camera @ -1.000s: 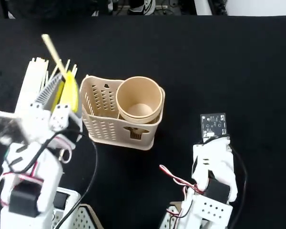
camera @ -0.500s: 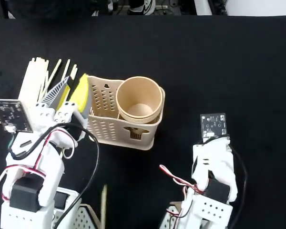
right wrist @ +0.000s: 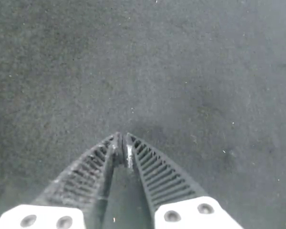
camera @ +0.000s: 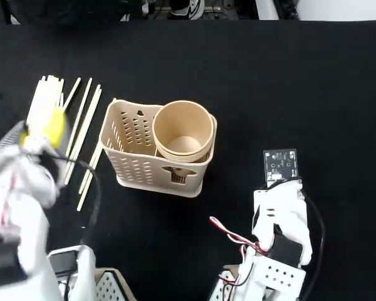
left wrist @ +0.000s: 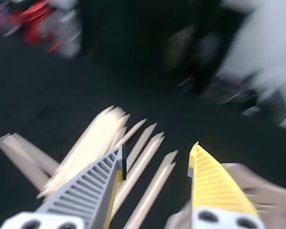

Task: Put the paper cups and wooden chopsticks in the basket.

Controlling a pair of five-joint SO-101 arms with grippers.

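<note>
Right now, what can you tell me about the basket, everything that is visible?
The basket is beige, plastic-looking, rectangular with rounded corners and rows of slot holes in its walls. It stands upright on the black table. Stacked paper cups fill one end; the other end looks empty. Loose wooden chopsticks lie beside it, the nearest seemingly against its wall.

Soft, even light covers the black table (camera: 269, 81), faint shadow beside the basket (camera: 138, 169), the left arm (camera: 19, 182) blurred.

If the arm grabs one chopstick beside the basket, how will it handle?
The chopsticks look thin and straight, so probably stiff and light. Lying loose together on the table, a nudged one may roll or shift its neighbours.
</note>
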